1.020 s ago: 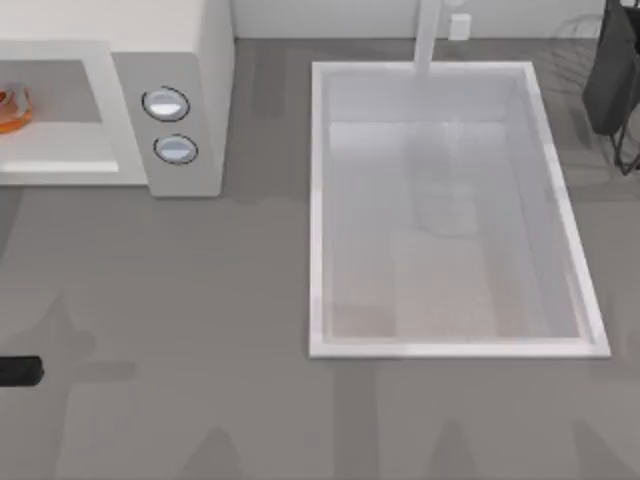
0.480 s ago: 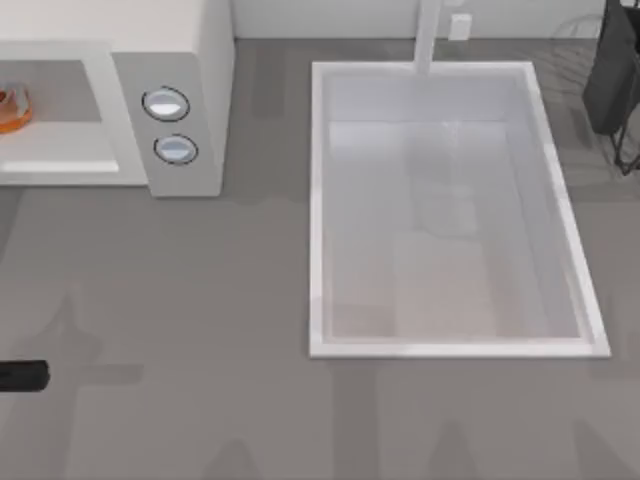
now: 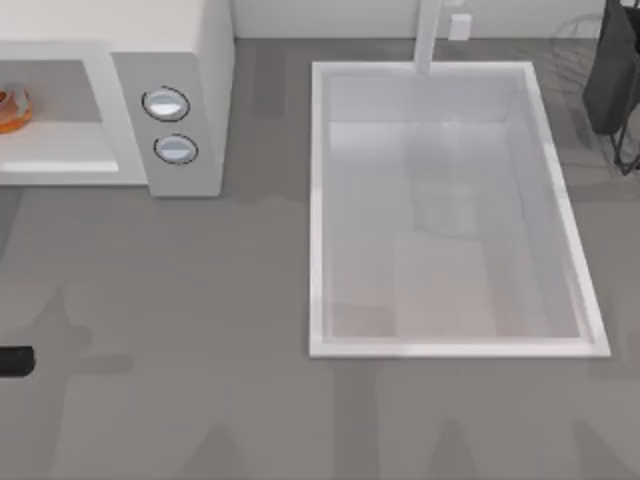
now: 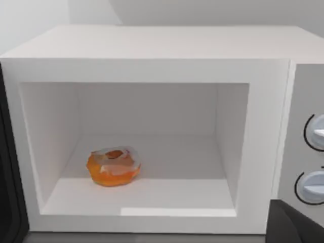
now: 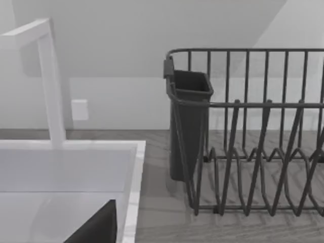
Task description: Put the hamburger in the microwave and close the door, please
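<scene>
Left gripper (image 3: 12, 361) shows as a dark tip at the bench's (image 3: 200, 300) left edge; whether its fingers are apart or together I cannot tell. The hamburger (image 4: 113, 166) sits inside the microwave (image 4: 152, 50), whose cavity stands open.

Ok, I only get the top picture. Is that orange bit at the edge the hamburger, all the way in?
Observer: Yes. In the left wrist view the whole hamburger lies on the floor inside the microwave.
Operator: Is it shut yet?
Observer: No, the front is open; that view looks straight into the cavity.
Operator: What's the black thing past the sink?
Observer: The right wrist view shows a dark wire dish rack with a cup holder.
</scene>
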You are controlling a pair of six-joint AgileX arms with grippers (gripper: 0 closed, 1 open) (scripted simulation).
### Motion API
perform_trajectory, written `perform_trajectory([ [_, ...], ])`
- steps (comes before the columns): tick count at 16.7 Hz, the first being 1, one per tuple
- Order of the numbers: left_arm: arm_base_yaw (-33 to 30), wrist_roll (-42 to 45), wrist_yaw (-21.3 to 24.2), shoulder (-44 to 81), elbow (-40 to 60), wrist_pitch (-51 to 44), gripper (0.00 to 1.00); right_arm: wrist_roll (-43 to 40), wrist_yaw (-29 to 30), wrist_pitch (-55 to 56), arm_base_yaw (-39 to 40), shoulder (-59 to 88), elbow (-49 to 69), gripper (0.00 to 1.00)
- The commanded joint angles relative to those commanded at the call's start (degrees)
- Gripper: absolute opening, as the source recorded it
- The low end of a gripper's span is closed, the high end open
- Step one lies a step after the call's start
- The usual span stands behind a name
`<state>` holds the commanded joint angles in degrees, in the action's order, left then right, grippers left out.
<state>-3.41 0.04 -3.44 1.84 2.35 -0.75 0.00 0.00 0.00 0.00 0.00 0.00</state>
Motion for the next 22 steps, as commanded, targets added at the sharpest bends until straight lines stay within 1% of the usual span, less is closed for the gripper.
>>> perform_trajectory([
  [3, 3.6, 0.1, 3.6, 2.2, -0.4, 2.6, 0.0, 0.0, 0.0, 0.0, 0.0, 0.0, 0.0, 1.0],
  [8, 3.4, 0.1, 3.5, 2.0, -0.3, 2.6, 0.0, 0.0, 0.0, 0.0, 0.0, 0.0, 0.0, 1.0],
  [9, 2.7, 0.1, 2.7, 1.6, -0.5, 2.3, 0.0, 0.0, 0.0, 0.0, 0.0, 0.0, 0.0, 1.0],
  [11, -0.2, 0.1, -0.2, 0.1, -1.2, 1.4, 0.0, 0.0, 0.0, 0.0, 0.0, 0.0, 0.0, 1.0],
  [17, -12.2, 0.0, -12.1, -5.8, -3.6, -2.1, 0.0, 0.0, 0.0, 0.0, 0.0, 0.0, 0.0, 1.0],
  [19, -14.2, -0.1, -14.2, -7.1, -4.1, -2.8, 0.0, 0.0, 0.0, 0.0, 0.0, 0.0, 0.0, 1.0],
  [22, -14.4, -0.1, -14.4, -7.3, -4.2, -2.9, 0.0, 0.0, 0.0, 0.0, 0.0, 0.0, 0.0, 1.0],
])
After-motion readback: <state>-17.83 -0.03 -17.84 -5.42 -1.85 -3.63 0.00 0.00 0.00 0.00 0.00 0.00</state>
